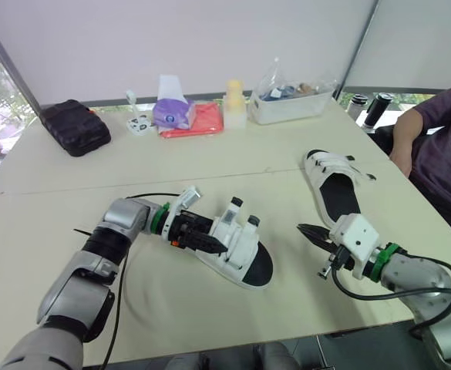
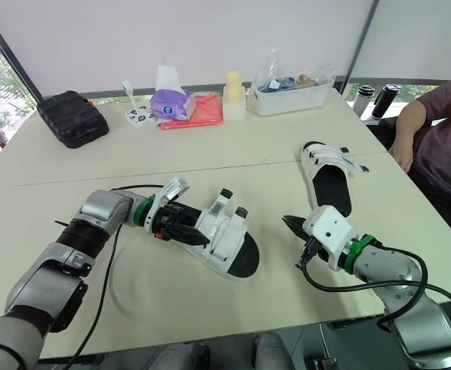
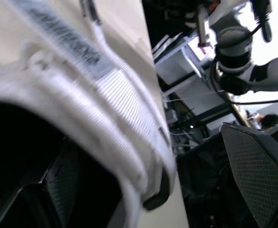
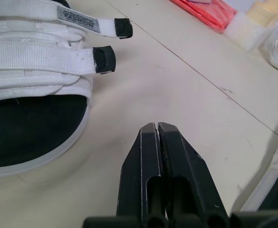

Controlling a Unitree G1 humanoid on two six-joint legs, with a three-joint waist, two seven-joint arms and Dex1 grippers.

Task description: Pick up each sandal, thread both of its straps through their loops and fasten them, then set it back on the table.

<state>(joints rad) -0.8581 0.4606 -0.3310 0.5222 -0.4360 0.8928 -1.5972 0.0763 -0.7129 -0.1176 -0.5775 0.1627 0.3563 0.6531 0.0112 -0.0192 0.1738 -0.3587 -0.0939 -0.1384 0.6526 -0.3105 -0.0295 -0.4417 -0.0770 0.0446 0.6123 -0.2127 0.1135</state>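
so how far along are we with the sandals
Looks about halfway. The far sandal lies on the table with both straps loose, seemingly unfastened. The left gripper is at the near sandal, whose strap tips stick up, apparently fastened. The right gripper is shut and empty.

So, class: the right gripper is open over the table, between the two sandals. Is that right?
Not quite. The right gripper is shut, its jaws pressed together with nothing in them, as the right wrist view shows. It is over the table, between the near sandal and the far sandal.
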